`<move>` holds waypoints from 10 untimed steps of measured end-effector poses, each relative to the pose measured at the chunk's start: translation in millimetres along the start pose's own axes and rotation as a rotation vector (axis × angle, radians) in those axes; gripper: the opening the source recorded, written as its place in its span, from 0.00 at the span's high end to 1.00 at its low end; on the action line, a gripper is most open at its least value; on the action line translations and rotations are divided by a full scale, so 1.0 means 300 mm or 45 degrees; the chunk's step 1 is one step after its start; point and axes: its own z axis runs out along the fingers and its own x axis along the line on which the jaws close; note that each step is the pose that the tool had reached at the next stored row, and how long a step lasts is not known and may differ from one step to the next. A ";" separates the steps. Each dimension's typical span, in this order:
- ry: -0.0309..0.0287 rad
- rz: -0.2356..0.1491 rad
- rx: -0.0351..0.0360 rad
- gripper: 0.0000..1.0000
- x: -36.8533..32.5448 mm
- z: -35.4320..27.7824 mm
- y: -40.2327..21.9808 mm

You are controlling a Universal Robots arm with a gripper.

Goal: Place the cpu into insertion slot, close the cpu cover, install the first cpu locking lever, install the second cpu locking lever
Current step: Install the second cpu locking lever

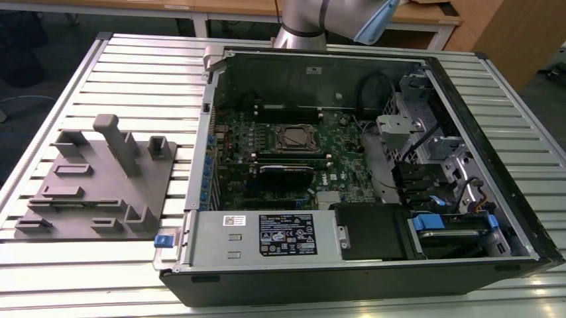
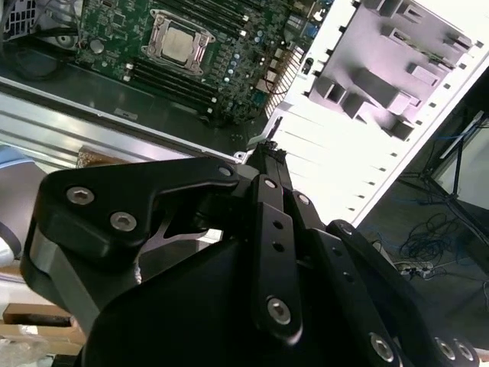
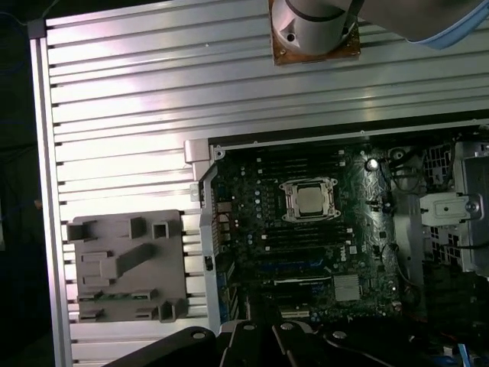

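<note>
High above the open case, your tool [image 2: 269,149] looks closed and empty. You see the cpu [image 3: 309,199] seated in the insertion slot [image 3: 287,206], cpu cover [image 3: 331,200] down.

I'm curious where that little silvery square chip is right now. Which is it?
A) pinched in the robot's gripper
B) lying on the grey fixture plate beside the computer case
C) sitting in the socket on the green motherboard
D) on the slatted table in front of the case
C: the cpu sits inside the metal-rimmed insertion slot on the motherboard, seen in both wrist views.
</note>
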 end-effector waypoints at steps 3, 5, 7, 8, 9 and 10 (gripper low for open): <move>0.0071 0.000 0.0009 0.89 -0.002 0.023 0.000; 0.0108 0.000 0.0013 0.89 -0.003 0.035 -0.001; 0.0145 0.001 0.0019 0.89 -0.004 0.047 -0.001; 0.0163 0.001 0.0021 0.89 -0.005 0.053 -0.001; 0.0181 0.001 0.0022 0.89 -0.006 0.059 -0.001; 0.0200 0.001 0.0025 0.89 -0.006 0.065 -0.001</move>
